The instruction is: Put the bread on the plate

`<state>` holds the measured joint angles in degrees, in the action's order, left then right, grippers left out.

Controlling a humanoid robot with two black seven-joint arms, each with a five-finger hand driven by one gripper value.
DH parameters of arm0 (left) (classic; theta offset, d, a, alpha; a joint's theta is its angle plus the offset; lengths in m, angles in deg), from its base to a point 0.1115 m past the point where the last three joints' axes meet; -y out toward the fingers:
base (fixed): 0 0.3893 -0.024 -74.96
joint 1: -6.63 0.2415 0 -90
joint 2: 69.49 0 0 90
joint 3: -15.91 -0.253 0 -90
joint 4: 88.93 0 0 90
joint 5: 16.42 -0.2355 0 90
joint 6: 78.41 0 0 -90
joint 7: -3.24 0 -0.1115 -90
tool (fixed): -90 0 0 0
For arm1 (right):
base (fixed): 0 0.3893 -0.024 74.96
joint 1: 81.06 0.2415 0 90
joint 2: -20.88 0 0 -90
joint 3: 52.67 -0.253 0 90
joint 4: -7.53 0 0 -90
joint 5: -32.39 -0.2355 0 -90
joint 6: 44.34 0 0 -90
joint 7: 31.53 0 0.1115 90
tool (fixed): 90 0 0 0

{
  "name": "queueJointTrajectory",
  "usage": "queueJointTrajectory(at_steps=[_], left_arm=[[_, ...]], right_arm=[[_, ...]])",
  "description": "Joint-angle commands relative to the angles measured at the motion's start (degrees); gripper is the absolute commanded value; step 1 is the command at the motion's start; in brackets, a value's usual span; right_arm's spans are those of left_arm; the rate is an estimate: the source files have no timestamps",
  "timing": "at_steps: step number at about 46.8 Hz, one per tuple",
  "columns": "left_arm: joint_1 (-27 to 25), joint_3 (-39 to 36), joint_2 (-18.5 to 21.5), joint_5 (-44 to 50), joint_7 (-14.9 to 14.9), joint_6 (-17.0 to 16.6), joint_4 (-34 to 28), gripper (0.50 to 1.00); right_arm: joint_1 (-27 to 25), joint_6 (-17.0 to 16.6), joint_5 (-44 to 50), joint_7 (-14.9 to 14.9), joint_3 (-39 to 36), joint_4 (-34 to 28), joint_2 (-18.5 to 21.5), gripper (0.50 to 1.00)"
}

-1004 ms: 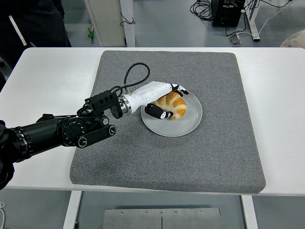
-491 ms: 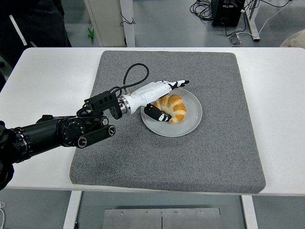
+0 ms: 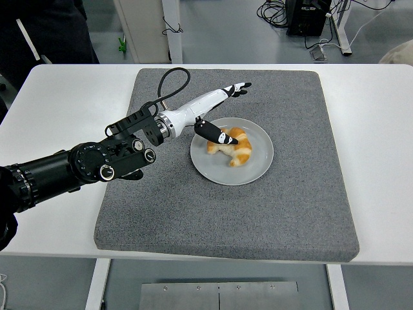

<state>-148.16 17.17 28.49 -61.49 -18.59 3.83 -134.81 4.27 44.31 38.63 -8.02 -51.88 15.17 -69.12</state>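
Nearest the camera, the white table carries a grey mat that covers most of its middle, probably there to keep things from sliding. On the mat, toward its centre, sits the round plate, and the bread, a croissant, lies on it, slightly left of the plate's middle; judged from this, the placing is done. The left arm reaches in from the left edge, its black forearm giving way to a white wrist and the left hand, which hangs above the plate's far-left rim with the fingers stretched out straight and spread, holding nothing; the thumb points down toward the croissant and overlaps its far middle part, so whether it touches the bread cannot be told. A black cable loops up from the wrist over the mat's far part. The right arm is not in view. Beyond the table, a person in dark clothing is cut off at the top left corner, and floor cables and table legs at the top are too small to make out
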Motion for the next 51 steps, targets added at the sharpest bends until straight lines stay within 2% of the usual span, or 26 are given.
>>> queueJointTrajectory(at_steps=[1,3,6,12,20,29,40,47,51], left_arm=[[0.0,3.6,1.6,3.7,0.1,6.1,0.0,0.968],[0.0,5.4,2.2,5.3,0.1,8.5,0.0,0.969],[0.1,8.0,3.1,7.4,0.1,10.2,0.0,0.969],[1.1,11.7,4.8,11.5,0.4,10.3,0.0,0.971],[2.1,12.2,8.4,19.6,0.5,10.3,0.4,0.971],[4.2,14.3,8.3,30.6,0.4,10.0,1.9,0.972],[9.2,24.0,5.6,36.1,0.6,9.2,4.2,0.971],[9.7,26.7,-0.6,36.3,0.6,9.3,12.2,0.971],[9.5,28.4,-3.3,36.8,0.6,9.2,14.7,0.971]], right_arm=[[0.0,-0.1,0.0,0.0,0.0,0.0,0.0,1.0],[-0.1,0.0,0.0,0.0,0.0,0.0,0.0,1.0],[0.0,-0.1,0.0,0.0,0.0,0.0,0.0,1.0],[0.0,-0.1,0.0,0.0,0.0,0.0,0.0,1.0],[0.0,-0.1,0.0,0.0,0.0,0.0,0.0,1.0],[0.0,0.0,0.0,0.0,0.0,0.0,0.0,1.0],[0.0,-0.1,0.0,0.0,0.0,0.0,0.0,1.0],[0.0,0.0,0.0,0.0,0.0,0.0,0.0,1.0],[0.0,-0.1,0.0,0.0,0.0,0.0,0.0,1.0]])
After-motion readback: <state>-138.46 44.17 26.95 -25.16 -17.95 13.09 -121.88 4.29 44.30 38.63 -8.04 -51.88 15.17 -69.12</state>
